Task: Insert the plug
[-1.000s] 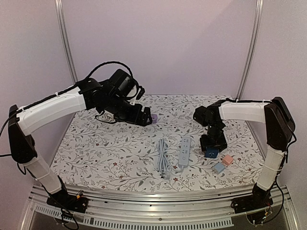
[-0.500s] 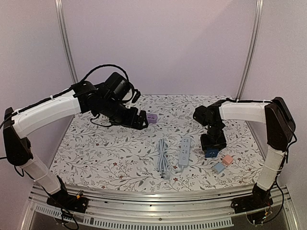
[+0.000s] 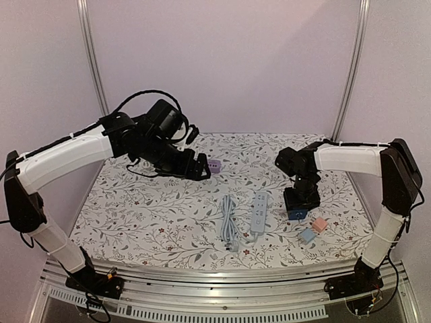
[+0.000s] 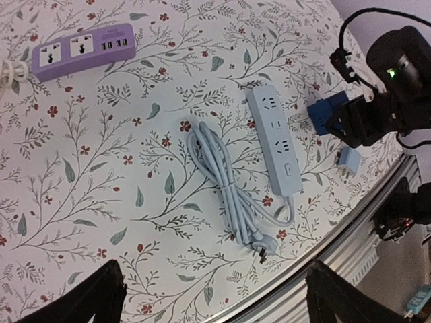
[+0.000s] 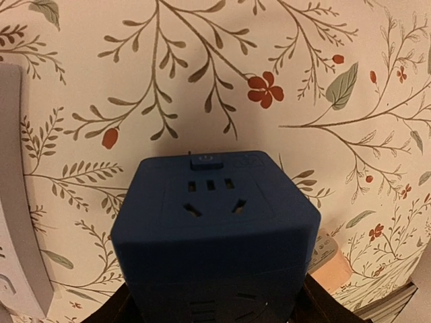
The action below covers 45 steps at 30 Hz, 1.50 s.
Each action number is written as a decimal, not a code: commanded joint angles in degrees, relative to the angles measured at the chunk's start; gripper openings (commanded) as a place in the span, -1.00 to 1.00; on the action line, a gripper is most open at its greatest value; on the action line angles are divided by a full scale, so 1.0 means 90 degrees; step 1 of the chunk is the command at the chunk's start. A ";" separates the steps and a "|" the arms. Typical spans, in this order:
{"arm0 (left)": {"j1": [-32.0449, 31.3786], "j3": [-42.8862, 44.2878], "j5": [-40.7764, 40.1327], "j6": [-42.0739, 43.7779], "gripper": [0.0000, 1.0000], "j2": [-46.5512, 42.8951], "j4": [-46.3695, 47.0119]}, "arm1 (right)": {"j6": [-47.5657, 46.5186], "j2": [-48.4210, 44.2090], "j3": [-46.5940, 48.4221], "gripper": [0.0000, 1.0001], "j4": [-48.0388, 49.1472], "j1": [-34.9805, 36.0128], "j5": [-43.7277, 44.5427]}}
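Blue cube socket (image 5: 214, 222) sits between right jaws, apparently gripped.

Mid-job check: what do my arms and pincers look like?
The left arm and right arm: white shells, black joints. A black cable loops over the left wrist. The left pincer and right pincer are black; the right wrist shows a green light.

**Left gripper wide open, right one clamped**

The left arm (image 3: 67, 156) rises from its base at the near left, bends, and reaches forward and to the right. Its wrist tips the left gripper (image 3: 201, 167) downward. The fingers (image 4: 101, 295) stand far apart with nothing between them. The right arm (image 3: 350, 157) climbs from its base, folds at a high elbow and runs leftward, with the wrist pointing straight down. The right gripper (image 3: 300, 202) is closed on a blue cube (image 5: 212, 222).
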 commanded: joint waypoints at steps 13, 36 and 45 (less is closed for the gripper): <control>0.0248 0.1095 0.1732 -0.0643 0.85 0.0724 -0.0535 | -0.0957 -0.1836 -0.0082 -0.42 0.0625 0.0320 -0.0455; 0.0212 0.2751 0.3590 -0.1339 0.81 0.2488 -0.0556 | -0.1703 -0.2935 -0.0327 -0.40 0.2128 0.2005 -0.0663; 0.0131 0.3120 0.3981 -0.1414 0.79 0.2911 -0.0466 | -0.2123 -0.3150 -0.0513 -0.41 0.2586 0.2141 -0.0764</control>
